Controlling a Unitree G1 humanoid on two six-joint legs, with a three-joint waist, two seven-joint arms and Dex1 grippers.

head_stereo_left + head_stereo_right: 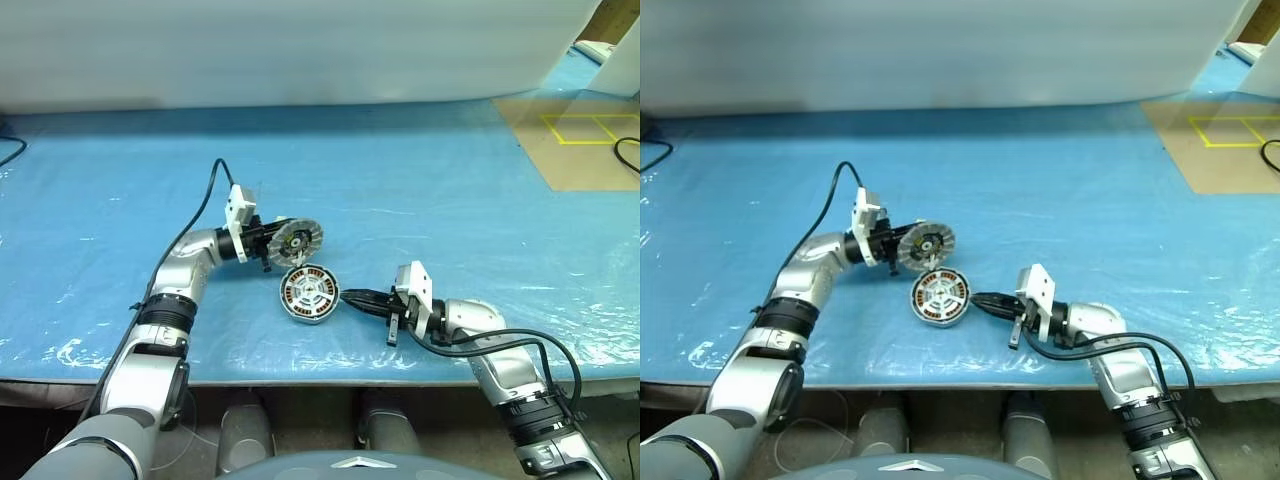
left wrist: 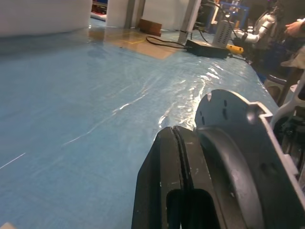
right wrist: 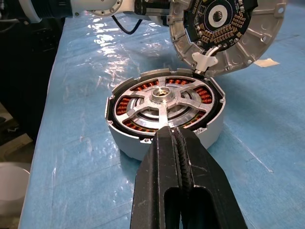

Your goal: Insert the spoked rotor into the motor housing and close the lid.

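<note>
On the left, a black cable (image 1: 196, 222) loops up from the left forearm over the blue plastic sheet (image 1: 420, 190) that covers the table. The left arm reaches in from seven o'clock, its forearm bent so the left gripper (image 1: 268, 243) points level toward three o'clock. Its claw is clenched at the back of the lid (image 1: 295, 241), which hangs tilted on edge, its black-and-yellow face turned toward the robot.

Just below the lid, at its five o'clock, the motor housing (image 1: 309, 294) lies flat on the sheet. The right wrist view shows copper windings inside it, with the spoked rotor (image 3: 164, 103) seated over them, hub at centre. In that view the lid's lower rim comes close over the housing's far edge; whether they touch cannot be told.

At the housing's three o'clock, the right gripper (image 1: 348, 297) points level toward nine o'clock, its claw clenched on nothing, the tips just beside the housing wall. The right arm comes in from five o'clock, with a black cable (image 1: 510, 341) looping over its forearm.

The sheet lies bare toward twelve o'clock up to a white wall (image 1: 300, 50). At one o'clock a brown board (image 1: 570, 140) with yellow tape lines sits well apart. The table's near edge runs close under both forearms.
</note>
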